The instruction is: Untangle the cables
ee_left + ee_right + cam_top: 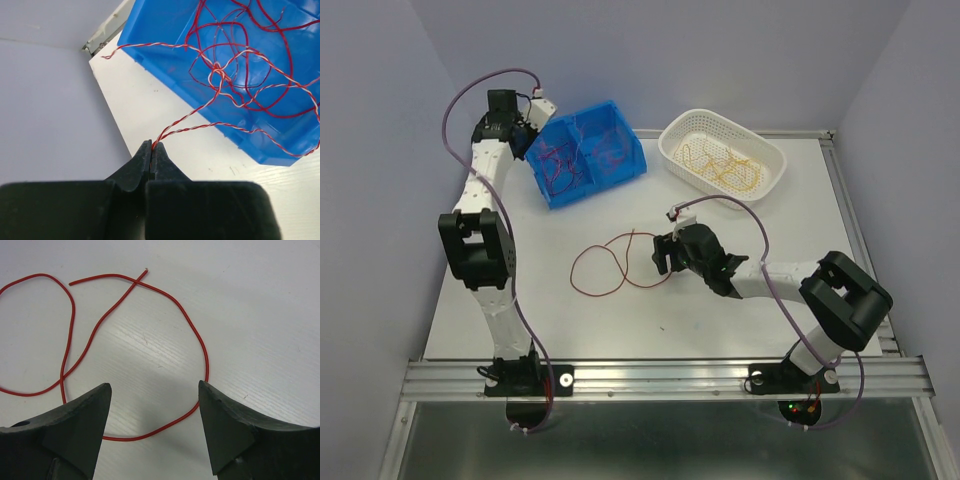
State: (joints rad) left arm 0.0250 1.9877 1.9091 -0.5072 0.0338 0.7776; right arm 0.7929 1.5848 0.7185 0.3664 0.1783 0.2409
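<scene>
Above the table (pixel 620 335), top view: left gripper (pixel 532 135) at the blue bin (pixel 595 188) of dark red cables (pixel 565 165), right gripper (pixel 665 255) over a lone red wire (pixel 573 272); yellow cables (pixel 720 160) in the white basket (pixel 667 152) beyond it. Left wrist: jaws clamped on a twisted red-and-white wire (pixel 170 130) leading ahead into the bin's tangle. Right wrist: jaws apart, wire loop beneath them. Judged step: drawing one strand free; next needs a slow, steady pull. No writing legible.

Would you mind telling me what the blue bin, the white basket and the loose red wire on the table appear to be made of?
The blue bin looks like moulded plastic, smooth with a slight sheen. The white basket is probably plastic too, its walls a perforated grid. The loose red wire seems plastic-insulated: glossy, lying in springy curves.
</scene>
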